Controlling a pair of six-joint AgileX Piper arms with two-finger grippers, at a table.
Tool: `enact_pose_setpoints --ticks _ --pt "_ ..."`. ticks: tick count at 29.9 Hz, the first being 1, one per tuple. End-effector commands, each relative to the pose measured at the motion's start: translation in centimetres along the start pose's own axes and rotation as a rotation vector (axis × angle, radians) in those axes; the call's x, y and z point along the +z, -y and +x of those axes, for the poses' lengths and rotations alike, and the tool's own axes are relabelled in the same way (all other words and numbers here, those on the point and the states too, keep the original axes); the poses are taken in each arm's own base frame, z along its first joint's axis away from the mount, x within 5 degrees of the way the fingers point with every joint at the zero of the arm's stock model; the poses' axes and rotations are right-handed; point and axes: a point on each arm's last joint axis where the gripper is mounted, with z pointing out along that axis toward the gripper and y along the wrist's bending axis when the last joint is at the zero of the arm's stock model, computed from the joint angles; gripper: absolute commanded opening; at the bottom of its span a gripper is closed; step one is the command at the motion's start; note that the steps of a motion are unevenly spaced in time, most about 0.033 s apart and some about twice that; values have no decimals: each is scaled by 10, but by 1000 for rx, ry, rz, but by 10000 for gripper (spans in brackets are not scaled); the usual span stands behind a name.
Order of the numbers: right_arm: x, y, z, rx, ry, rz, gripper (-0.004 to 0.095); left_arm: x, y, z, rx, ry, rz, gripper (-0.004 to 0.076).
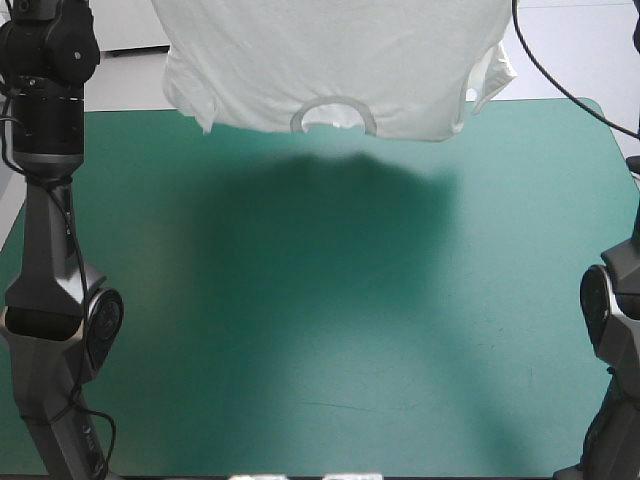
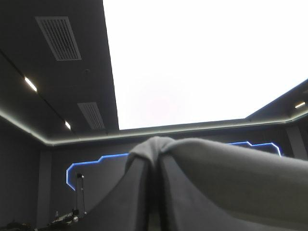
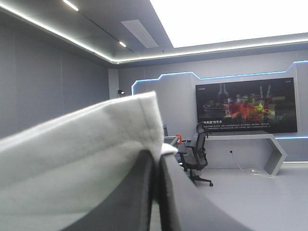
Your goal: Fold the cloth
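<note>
The T-shirt (image 1: 330, 60) hangs over the far edge of the table (image 1: 330, 330), collar (image 1: 333, 115) lowest. Its upper part is cut off in the high view (both grippers too). The left gripper (image 2: 153, 156) is pressed together on cloth that hides its tips. The right gripper (image 3: 156, 163) pinches a hemmed edge.

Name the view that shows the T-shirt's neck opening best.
The high view: the T-shirt hangs over the table, neck opening at its lower edge. The wrist views show only cloth pinched in the left gripper and right gripper.
</note>
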Motion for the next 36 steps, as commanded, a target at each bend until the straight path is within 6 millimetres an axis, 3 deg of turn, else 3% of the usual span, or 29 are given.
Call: enact_pose_setpoints --ticks 1,8,17,27,36 --pt "-3 4 -12 -30 88 13 -17 -1 -24 -6 -120 68 -52 -9" --pt "20 19 68 -23 -192 -33 -17 2 -29 79 -170 -312 2 -9" --pt "20 26 130 -63 -497 -100 -17 -19 -18 123 -142 -767 114 -9" --pt "-9 35 186 -82 -868 -84 -17 -64 -17 173 -157 -1340 100 -9" --pt "-71 33 242 -19 -1193 -100 -17 -105 -6 206 -252 -1639 152 -9"
